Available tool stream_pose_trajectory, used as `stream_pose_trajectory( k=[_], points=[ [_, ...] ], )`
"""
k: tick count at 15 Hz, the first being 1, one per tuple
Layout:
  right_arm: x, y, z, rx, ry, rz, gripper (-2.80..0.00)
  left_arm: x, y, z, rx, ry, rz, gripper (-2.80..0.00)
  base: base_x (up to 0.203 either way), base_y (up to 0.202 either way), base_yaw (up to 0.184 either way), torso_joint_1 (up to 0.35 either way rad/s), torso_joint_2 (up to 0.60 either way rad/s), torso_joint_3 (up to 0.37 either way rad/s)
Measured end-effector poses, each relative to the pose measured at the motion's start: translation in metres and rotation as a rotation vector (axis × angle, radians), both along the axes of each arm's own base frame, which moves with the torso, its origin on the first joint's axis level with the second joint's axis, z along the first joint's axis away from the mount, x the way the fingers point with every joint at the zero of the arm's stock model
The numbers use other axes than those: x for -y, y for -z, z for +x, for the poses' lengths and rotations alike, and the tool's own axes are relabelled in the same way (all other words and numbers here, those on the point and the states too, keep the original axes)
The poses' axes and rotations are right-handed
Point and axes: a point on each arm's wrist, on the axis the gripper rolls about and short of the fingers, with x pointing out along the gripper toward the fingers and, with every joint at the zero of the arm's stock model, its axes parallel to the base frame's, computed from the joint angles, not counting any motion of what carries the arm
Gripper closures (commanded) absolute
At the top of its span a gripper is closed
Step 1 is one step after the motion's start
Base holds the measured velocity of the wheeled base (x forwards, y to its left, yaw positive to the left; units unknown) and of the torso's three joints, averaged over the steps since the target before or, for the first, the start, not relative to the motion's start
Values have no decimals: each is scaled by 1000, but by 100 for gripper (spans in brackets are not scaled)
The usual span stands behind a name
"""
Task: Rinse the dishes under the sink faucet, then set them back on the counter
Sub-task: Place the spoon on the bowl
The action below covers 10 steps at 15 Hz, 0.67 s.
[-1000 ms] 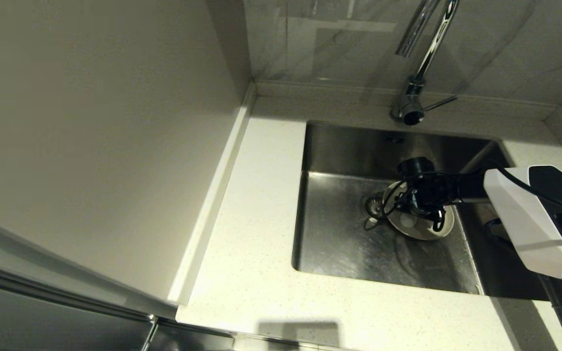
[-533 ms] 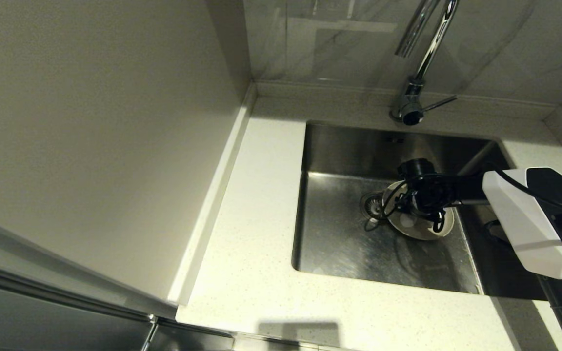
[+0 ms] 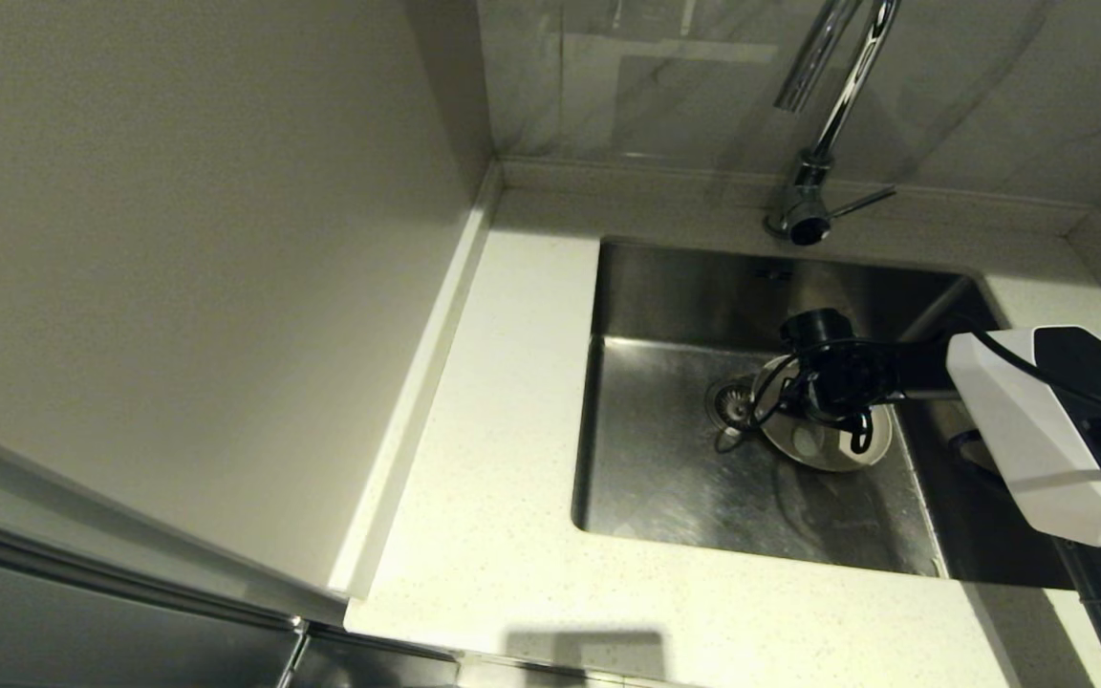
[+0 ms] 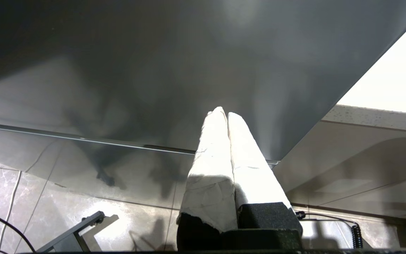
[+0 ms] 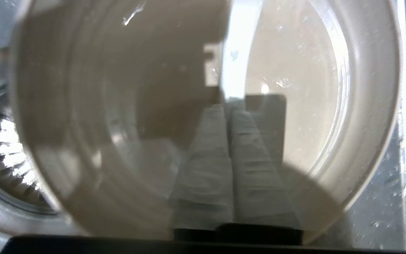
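The cream plate [image 3: 813, 447] lies on the floor of the sink [image 3: 675, 478], just right of the round drain strainer [image 3: 730, 401]. My right gripper [image 3: 804, 406] reaches down into the basin right over the plate. In the right wrist view the plate [image 5: 312, 88] fills the picture and the right gripper [image 5: 227, 107] is shut, fingers together over the plate's inner face with nothing seen between them. The chrome faucet [image 3: 823, 143] rises behind the basin, no water running. The bowl and the spoon are out of view. My left gripper [image 4: 223, 113] is shut and parked low, below the counter.
The speckled counter [image 3: 493, 430] runs left of and in front of the basin. A beige wall panel [image 3: 178, 239] stands close on the left. The faucet's side lever [image 3: 861, 203] points right. The sink's steel walls close in round my right arm.
My right arm has wavered a little over the plate, and the plate has shifted very slightly. Nothing was taken hold of or let go.
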Motion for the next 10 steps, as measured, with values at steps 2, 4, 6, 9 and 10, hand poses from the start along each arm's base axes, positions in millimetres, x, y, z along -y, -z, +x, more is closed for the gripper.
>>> stream_pose_trajectory(
  k=[2,4,6,9,10],
  points=[
    [1,0,0,-2,7,-7,0,0,0,0,0,0,0,0,0,0,0,0,0,0],
    [1,0,0,0,17,-18,0,0,0,0,0,0,1,0,0,0,0,0,0,0],
    [1,-3,-1,5,17,-18,0,0,0,0,0,0,0,0,0,0,0,0,0,0],
    [5,-13,-3,16,25,-31,0,0,0,0,0,0,0,0,0,0,0,0,0,0],
    [7,-17,-4,2,18,-48,0,0,0,0,0,0,0,0,0,0,0,0,0,0]
  ],
)
